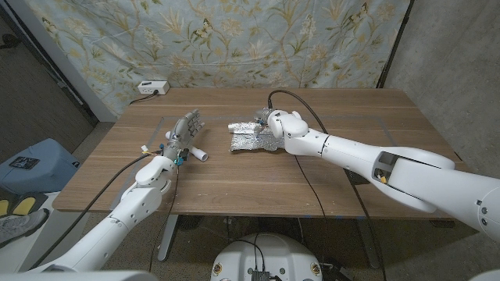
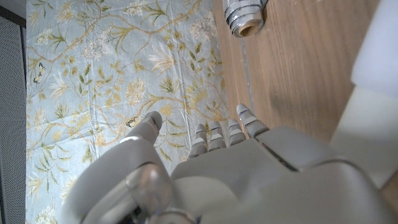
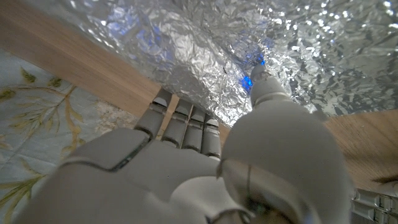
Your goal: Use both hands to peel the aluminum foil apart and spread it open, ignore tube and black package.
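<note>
The crumpled aluminum foil (image 1: 248, 139) lies on the wooden table (image 1: 258, 183) near its middle, partly folded on itself. My right hand (image 1: 279, 123) is at the foil's right end. In the right wrist view its thumb (image 3: 266, 87) presses on the foil (image 3: 205, 56), and the foil's edge covers the fingertips, so the foil sits between thumb and fingers. My left hand (image 1: 186, 129) is left of the foil and apart from it, fingers apart and holding nothing. The same left hand (image 2: 205, 180) appears in its own wrist view.
A white tube (image 1: 200, 154) lies just right of my left hand. A white power strip (image 1: 152, 87) sits at the table's back left edge. A black cable (image 1: 293, 95) arcs over my right arm.
</note>
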Controlling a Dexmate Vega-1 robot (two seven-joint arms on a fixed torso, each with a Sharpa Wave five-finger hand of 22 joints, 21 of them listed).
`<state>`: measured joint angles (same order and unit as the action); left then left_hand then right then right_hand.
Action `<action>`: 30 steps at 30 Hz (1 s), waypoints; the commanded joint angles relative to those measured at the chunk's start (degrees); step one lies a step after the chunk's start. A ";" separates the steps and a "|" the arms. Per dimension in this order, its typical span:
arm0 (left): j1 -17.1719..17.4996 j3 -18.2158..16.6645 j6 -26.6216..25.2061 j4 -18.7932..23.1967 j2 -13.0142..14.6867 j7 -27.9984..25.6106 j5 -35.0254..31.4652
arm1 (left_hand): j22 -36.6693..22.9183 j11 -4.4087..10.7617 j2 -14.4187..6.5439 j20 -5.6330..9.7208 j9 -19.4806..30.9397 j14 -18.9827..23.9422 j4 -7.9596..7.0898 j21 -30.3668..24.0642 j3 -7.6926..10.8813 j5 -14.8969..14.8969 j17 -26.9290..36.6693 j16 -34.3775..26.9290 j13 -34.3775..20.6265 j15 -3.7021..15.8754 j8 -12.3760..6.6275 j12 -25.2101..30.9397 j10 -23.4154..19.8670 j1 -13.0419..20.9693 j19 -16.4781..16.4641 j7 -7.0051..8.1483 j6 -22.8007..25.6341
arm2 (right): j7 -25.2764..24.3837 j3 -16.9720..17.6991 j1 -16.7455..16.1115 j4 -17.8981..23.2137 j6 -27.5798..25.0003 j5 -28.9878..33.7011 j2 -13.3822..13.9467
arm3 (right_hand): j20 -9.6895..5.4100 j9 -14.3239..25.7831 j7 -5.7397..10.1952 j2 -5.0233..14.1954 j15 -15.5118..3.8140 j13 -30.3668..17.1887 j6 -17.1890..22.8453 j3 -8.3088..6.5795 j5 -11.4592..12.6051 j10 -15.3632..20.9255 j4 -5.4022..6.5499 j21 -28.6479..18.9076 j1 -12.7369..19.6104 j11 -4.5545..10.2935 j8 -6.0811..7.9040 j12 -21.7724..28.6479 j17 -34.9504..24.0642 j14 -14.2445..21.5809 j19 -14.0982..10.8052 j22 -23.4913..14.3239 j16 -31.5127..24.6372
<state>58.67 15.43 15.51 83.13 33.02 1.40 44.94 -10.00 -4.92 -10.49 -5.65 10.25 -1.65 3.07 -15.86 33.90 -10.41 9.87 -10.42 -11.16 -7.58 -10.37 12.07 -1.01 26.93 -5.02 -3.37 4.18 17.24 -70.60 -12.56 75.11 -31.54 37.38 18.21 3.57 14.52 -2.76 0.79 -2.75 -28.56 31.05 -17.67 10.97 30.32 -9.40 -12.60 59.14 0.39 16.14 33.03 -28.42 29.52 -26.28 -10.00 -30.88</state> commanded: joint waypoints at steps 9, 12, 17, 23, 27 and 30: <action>0.11 0.19 -0.67 0.60 0.16 0.23 0.19 | -0.26 -0.33 -0.45 -0.59 0.18 0.71 -0.27 -0.02 0.13 -0.58 0.13 -0.35 -0.20 -0.19 -0.45 0.45 -0.93 -0.01 -1.01 0.02 0.85 | 0.01 0.89 -1.35 4.63 -0.42 0.98 2.90 | -0.40 0.77 0.45 0.00 -3.60 -1.79 1.39 0.72 0.17 0.84 0.01 -0.35 1.43 0.36 0.74 1.92 -1.59 0.69 -0.88 -0.35 -1.21; 0.29 0.29 -0.72 0.94 0.19 0.03 0.04 | -0.26 -0.32 -0.42 -0.62 0.18 0.95 -0.26 -0.06 0.15 -0.59 0.12 -0.41 -0.20 -0.17 -0.55 0.47 -1.01 0.01 -1.30 -0.02 1.14 | 0.47 1.08 -1.53 5.73 -0.57 1.28 3.45 | -0.50 0.89 0.51 0.08 -3.62 -2.10 1.36 0.85 0.16 0.80 0.11 -0.30 1.50 0.28 0.69 2.23 -1.92 0.67 -0.87 -0.35 -1.42; 0.59 0.41 -0.56 1.53 0.24 -0.05 -0.16 | -0.27 -0.34 -0.43 -0.64 0.19 1.19 -0.22 -0.01 0.21 -0.62 0.11 -0.46 -0.21 -0.21 -0.57 0.64 -1.44 0.09 -1.45 -0.10 1.29 | 0.72 1.69 -2.14 7.65 -0.77 1.69 4.36 | -0.52 1.09 0.50 0.20 -3.70 -2.61 1.44 1.01 0.13 0.80 0.17 -0.24 1.76 0.21 0.65 2.76 -2.41 0.69 -0.85 -0.37 -1.72; 0.82 0.65 -0.89 2.39 0.28 -0.86 -0.60 | -0.28 -0.30 -0.41 -0.68 0.20 1.67 -0.23 0.01 0.26 -0.64 0.14 -0.59 -0.23 -0.20 -0.67 0.72 -1.70 0.14 -1.76 -0.18 1.68 | 1.28 2.43 -2.78 9.73 -1.10 2.26 5.43 | -0.62 1.31 0.58 0.30 -3.85 -3.15 1.89 1.04 0.13 0.74 0.12 -0.22 2.17 0.49 0.75 3.29 -2.72 0.78 -0.93 -0.38 -1.84; 1.06 0.74 -0.90 2.96 0.28 -1.09 -0.69 | -0.28 -0.43 -0.35 -0.56 0.21 1.89 -0.16 0.01 0.31 -0.66 0.13 -0.61 -0.25 -0.23 -0.77 0.79 -1.92 0.21 -2.01 -0.19 2.07 | 1.51 3.09 -3.26 10.91 -1.19 2.47 6.12 | -0.71 1.41 0.70 0.34 -3.93 -3.39 2.02 1.10 0.11 0.80 0.18 -0.21 2.23 0.46 0.77 3.57 -2.86 0.93 -0.97 -0.39 -1.92; 1.29 0.79 -1.18 3.70 0.43 -1.55 -0.84 | -0.29 -0.51 -0.32 -0.59 0.22 2.06 -0.13 0.03 0.34 -0.67 0.13 -0.63 -0.26 -0.25 -0.81 0.88 -2.18 0.24 -2.14 -0.23 2.26 | 1.80 3.52 -3.54 11.64 -1.30 2.65 6.57 | -0.77 1.52 0.69 0.48 -3.94 -3.66 2.14 1.11 0.10 0.69 0.19 -0.20 2.42 0.53 0.77 3.81 -3.07 1.00 -1.02 -0.39 -2.04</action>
<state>59.30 15.91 14.83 84.99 33.23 0.96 44.64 -10.00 -5.28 -10.49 -6.14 10.25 0.03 3.08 -15.87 33.90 -10.82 9.88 -10.87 -11.34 -7.58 -10.86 12.52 -2.72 26.93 -6.56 -3.38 5.84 18.19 -68.55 -15.03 83.51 -32.37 39.15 22.95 2.85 15.85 -2.09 1.31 -2.74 -31.79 32.39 -16.74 10.97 30.88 -9.08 -12.60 60.58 0.57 16.53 36.36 -31.20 30.12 -26.99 -10.28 -32.63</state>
